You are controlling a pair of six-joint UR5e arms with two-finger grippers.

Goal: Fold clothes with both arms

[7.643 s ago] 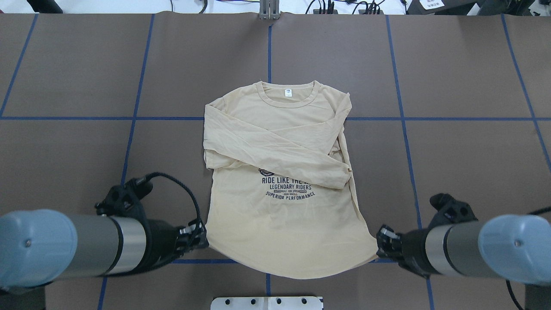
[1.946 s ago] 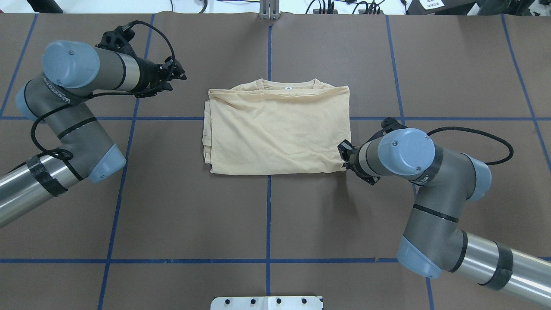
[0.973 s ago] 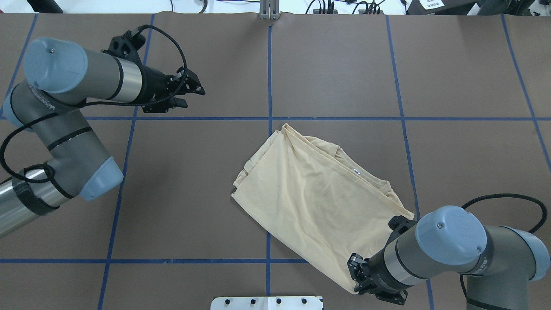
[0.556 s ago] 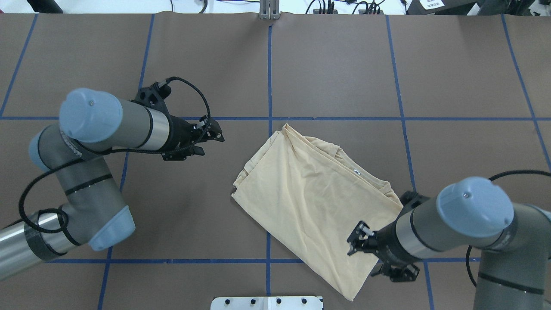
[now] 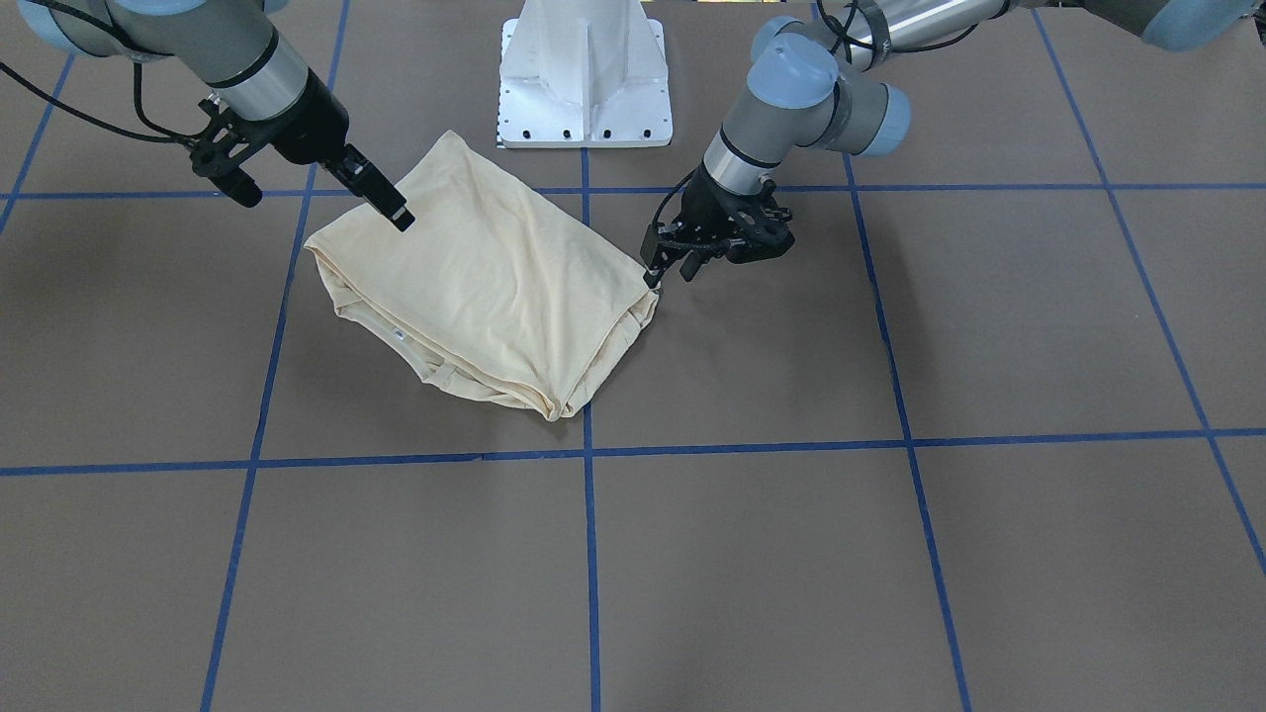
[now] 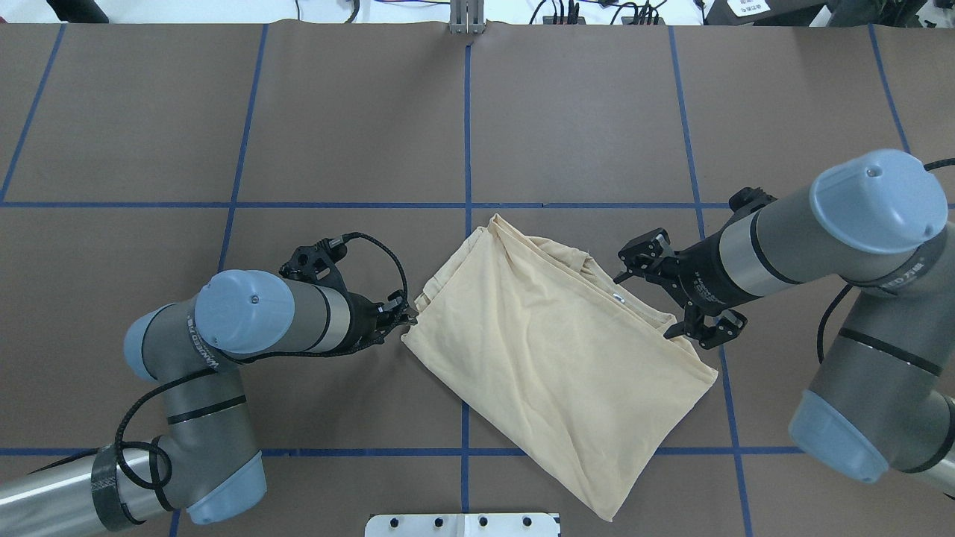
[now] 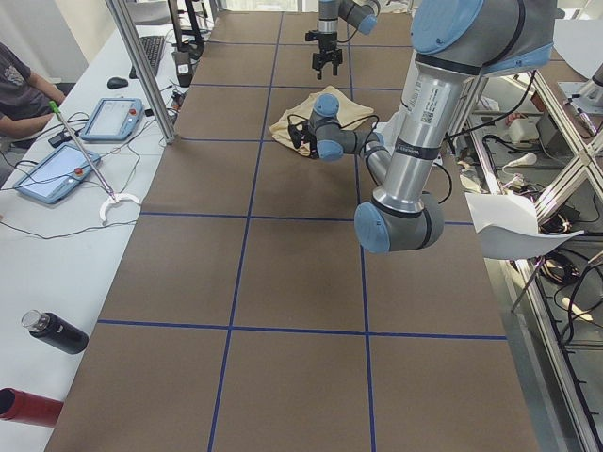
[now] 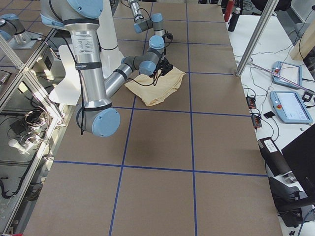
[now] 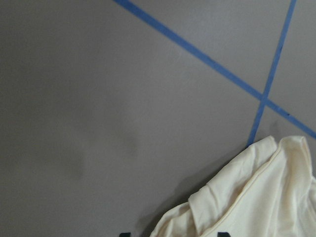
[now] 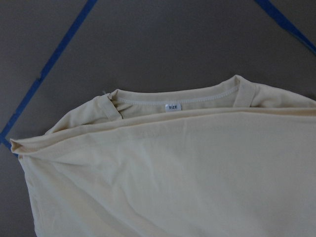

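Observation:
The cream-yellow shirt [image 6: 552,350] lies folded in a skewed rectangle mid-table, its print hidden. Its white neck label [image 10: 173,107] shows at the collar edge. My left gripper [image 6: 409,319] is low at the shirt's left corner. The left wrist view shows its jaws apart, with that corner [image 9: 256,197] between the tips. My right gripper [image 6: 643,306] is wide open and empty, hovering over the collar edge. In the front view the right gripper [image 5: 326,210] is at the left, the left gripper [image 5: 655,272] at the shirt's right corner.
The brown table [image 6: 298,134] carries a grid of blue tape lines. The white pedestal base [image 5: 584,69] stands right behind the shirt's near corner. A side bench with tablets [image 7: 108,118] and bottles [image 7: 57,331] runs along the far edge.
The left arm swung in and down to the shirt's left corner. The right gripper moved away from the hem corner to the collar side. The shirt itself has not moved.

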